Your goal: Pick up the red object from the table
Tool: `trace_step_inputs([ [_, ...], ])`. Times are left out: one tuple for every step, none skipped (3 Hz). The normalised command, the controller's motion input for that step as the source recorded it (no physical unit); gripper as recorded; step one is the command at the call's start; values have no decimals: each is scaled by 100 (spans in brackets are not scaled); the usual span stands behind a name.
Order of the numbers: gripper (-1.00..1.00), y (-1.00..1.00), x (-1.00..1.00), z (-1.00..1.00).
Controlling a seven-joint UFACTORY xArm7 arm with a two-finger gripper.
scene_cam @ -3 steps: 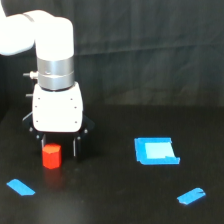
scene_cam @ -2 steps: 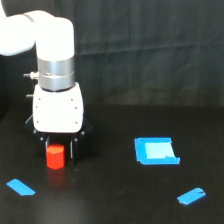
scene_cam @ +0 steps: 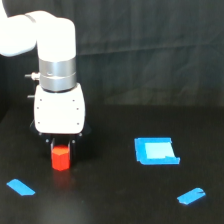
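Observation:
In the exterior view the red object (scene_cam: 60,158), a small red-orange block, stands on the black table (scene_cam: 110,200) at the left. My gripper (scene_cam: 61,145) hangs straight down over it from the white arm (scene_cam: 58,75). The dark fingers (scene_cam: 50,143) have drawn in against the block's upper sides, so the gripper is shut on it. The block's top is tucked under the white gripper body. Its base looks to be at the table surface.
A blue square tape patch (scene_cam: 155,150) lies right of centre. One blue tape strip (scene_cam: 20,187) sits at the front left and another (scene_cam: 191,195) at the front right. A dark curtain backs the table.
The fingers, spread wide a second ago, have come together onto the red block. The block has shifted slightly to the exterior view's right, now centred under the gripper.

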Motion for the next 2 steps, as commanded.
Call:
trace_step_inputs([
  [-99, -9, 8, 100],
  [-100, -4, -2, 97],
])
